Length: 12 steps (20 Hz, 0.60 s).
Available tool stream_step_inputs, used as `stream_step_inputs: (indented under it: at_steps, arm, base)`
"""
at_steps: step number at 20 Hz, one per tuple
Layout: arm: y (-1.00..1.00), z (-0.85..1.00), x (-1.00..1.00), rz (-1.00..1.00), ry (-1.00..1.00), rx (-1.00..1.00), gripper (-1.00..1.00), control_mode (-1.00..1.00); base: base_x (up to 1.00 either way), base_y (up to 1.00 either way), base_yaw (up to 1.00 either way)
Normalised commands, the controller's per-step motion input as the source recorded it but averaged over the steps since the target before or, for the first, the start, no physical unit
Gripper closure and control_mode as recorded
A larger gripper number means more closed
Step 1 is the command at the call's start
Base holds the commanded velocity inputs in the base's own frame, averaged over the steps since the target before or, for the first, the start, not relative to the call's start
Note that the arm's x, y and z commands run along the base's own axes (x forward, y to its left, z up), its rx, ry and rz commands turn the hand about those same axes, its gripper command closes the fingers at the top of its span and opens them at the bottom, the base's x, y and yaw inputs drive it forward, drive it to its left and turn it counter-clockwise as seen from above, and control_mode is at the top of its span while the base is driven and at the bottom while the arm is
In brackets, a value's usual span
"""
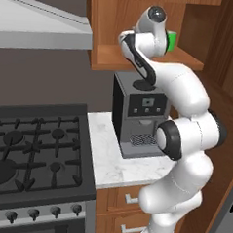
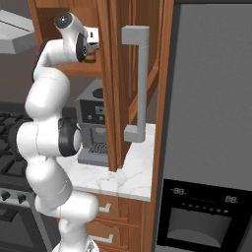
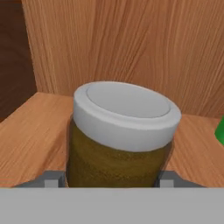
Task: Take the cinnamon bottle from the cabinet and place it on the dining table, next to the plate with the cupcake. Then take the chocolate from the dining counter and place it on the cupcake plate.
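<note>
You're early in the job: the cinnamon bottle stands on the cabinet shelf, between your pincer tips; whether it's gripped, I cannot tell. Carrying, chocolate all remain.

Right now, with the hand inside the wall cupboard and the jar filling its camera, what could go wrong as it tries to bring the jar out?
1. The cinnamon bottle sits between the fingers, whose closure is unclear; it may slip.
2. The green can stands close by on the cabinet shelf and could be knocked.
3. Withdrawing low, the arm might strike the coffee machine underneath.
</note>
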Motion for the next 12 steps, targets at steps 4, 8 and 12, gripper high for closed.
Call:
stream_step_inputs:
  at_steps: [4,8,12]
  arm:
    - [0.10,-0.08,-1.00,0.00,0.00,-0.02,1.00,-1.00]
    - [0.00,0.00,-1.00,0.00,0.00,-0.03,1.00,-1.00]
    - [0.00,0.00,-1.00,0.01,0.00,-0.04,1.00,-1.00]
  base:
    - [0.00,0.00,0.00]
    - [0.00,0.00,0.00]
    - [0.00,0.00,0.00]
